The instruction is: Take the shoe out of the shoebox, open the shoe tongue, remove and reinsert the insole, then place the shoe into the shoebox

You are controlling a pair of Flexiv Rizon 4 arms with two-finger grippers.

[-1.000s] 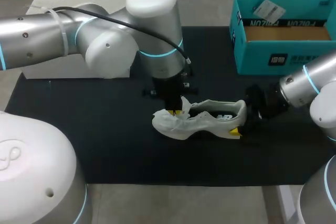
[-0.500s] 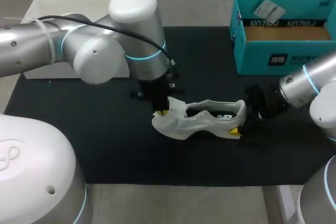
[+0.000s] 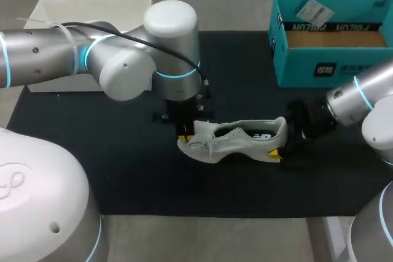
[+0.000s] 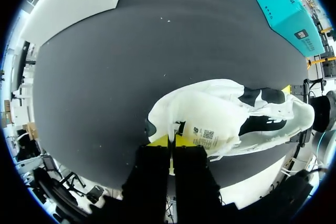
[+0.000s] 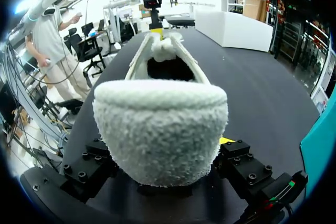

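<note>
A white shoe [image 3: 245,142] stands upright in the middle of the black mat [image 3: 123,170], toe toward my left arm. My left gripper [image 3: 186,132] stands over the toe end, shut on the edge of the tongue [image 3: 202,131]. In the left wrist view the yellow tips [image 4: 169,141] pinch thin white fabric, with the shoe [image 4: 226,121] just ahead. My right gripper [image 3: 284,145] is at the heel. In the right wrist view the fleecy heel [image 5: 163,129] fills the gap between both wide-set fingers [image 5: 239,166]. The teal shoebox [image 3: 331,65] stands at the back right.
A white box [image 3: 92,10] sits at the back left edge of the mat. The shoebox holds a white tag [image 3: 314,11] against its inner wall. Bare mat lies in front of the shoe and to its left.
My left gripper has moved from over the lacing toward the toe, drawing the tongue with it and laying it lower. The right arm and the heel have not moved.
</note>
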